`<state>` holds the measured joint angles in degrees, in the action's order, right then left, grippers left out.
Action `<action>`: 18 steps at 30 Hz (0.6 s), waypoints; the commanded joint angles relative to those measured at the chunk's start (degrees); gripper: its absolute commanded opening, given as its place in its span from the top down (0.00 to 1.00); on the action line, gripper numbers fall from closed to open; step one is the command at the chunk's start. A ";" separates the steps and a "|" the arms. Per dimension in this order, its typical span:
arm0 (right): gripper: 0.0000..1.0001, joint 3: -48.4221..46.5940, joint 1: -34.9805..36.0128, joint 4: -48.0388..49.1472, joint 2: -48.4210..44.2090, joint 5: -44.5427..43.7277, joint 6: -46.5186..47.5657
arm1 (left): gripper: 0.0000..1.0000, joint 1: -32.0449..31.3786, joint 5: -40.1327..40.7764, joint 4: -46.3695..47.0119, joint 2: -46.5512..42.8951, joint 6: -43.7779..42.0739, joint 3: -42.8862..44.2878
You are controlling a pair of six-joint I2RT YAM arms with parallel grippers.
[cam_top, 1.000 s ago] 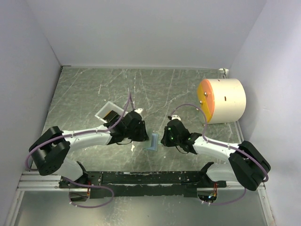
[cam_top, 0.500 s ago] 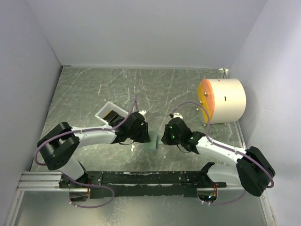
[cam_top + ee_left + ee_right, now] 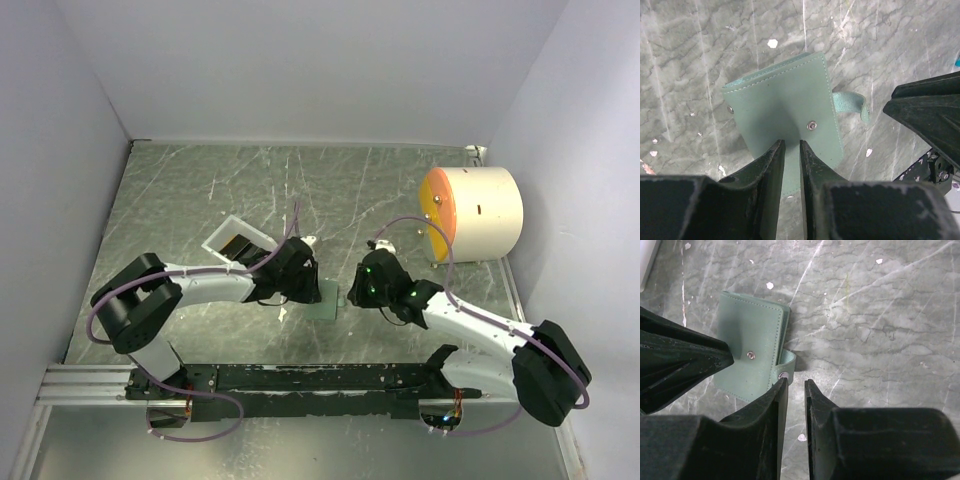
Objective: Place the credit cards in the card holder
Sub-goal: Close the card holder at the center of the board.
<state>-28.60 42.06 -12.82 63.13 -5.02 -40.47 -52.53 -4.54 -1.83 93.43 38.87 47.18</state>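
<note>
The pale sage-green folding card holder (image 3: 327,298) lies shut by the counter's (image 3: 200,190) near edge. The left tool (image 3: 792,150) is over its top face, slightly parted and empty. The right tool (image 3: 796,387), narrowly parted and empty, hangs beside its snap tab (image 3: 786,365).

No words, labels, brand marks, numbers or signs can be read anywhere. The green wallet (image 3: 785,95) and the pale drum (image 3: 485,212) both have plain, unmarked surfaces.
</note>
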 commanded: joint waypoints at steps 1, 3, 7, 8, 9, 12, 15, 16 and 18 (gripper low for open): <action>0.81 -0.42 -0.90 -0.36 -0.79 -1.19 -1.53 | 0.70 0.33 -1.10 -0.74 1.33 -1.61 2.15; 0.82 -0.03 -1.22 0.69 -0.16 -0.15 -2.07 | 0.71 0.29 -0.68 -1.49 1.49 -1.48 2.24; 0.85 0.74 -1.90 3.44 1.20 2.80 -3.59 | 0.70 0.31 -0.55 -0.20 0.40 -0.48 0.73; 0.85 1.05 -2.06 4.48 1.47 4.00 -4.03 | 0.70 0.32 -0.56 0.09 0.24 -0.40 0.40; 0.85 1.35 -2.16 5.56 1.84 5.03 -4.41 | 0.70 0.26 -0.51 0.09 0.23 -0.30 0.34; 0.85 1.94 -2.41 8.28 3.18 7.21 -5.62 | 0.70 0.33 -0.70 -0.23 0.74 -0.38 0.61; 0.85 2.15 -2.40 9.81 4.82 8.23 -6.00 | 0.70 0.31 -0.84 0.09 0.74 -0.10 0.43; 0.85 2.20 -2.40 10.15 5.21 8.49 -6.02 | 0.70 0.30 -0.84 0.20 0.71 -0.07 0.37; 0.86 2.30 -2.40 11.18 5.80 9.16 -6.19 | 0.70 0.27 -0.83 0.28 0.57 0.06 0.16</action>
<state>-26.92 39.86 -5.50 67.79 1.98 -45.47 -52.53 -4.75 -2.37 94.19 38.57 47.94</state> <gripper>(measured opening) 0.147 0.297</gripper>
